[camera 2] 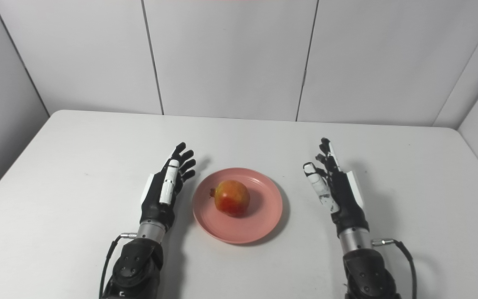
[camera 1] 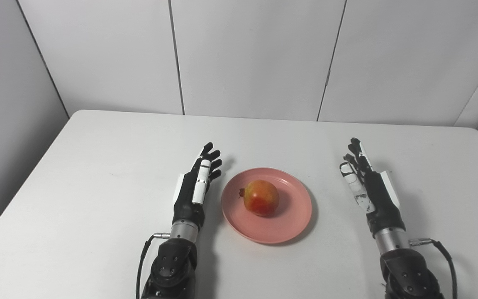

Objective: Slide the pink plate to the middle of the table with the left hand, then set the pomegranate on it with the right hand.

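A: Left eye view, item one: we locate the pink plate (camera 1: 267, 207) near the middle of the white table (camera 1: 98, 174), slightly toward the near edge. The pomegranate (camera 1: 261, 197) sits on the plate, a little left of its centre, with its small crown pointing to the left. We see bare plate surface on all sides of the fruit.

B: Confirmed in the right eye view. We record the pomegranate as red below and yellow-orange on top, resting inside the rim and touching nothing but the plate.

A: Item two, the left hand (camera 1: 195, 185). We find it just beside the plate's left rim, apart from it, with the fingers (camera 1: 213, 160) extended and spread, pointing away from the robot. It holds nothing; we class it as released.

B: Item three, the right hand (camera 2: 334, 185). We find it well apart from the plate, on the plate's right, palm turned inward toward the plate. Its fingers are likewise stretched forward and separated, with nothing between them. We class it as released too.

A: We note that both forearms enter from the bottom edge and lie roughly parallel, one on each side of the plate. We cannot tell whether either hand rests on the table or sits slightly above it.

B: Background: plain grey wall panels (camera 2: 230, 54) stand behind the table.
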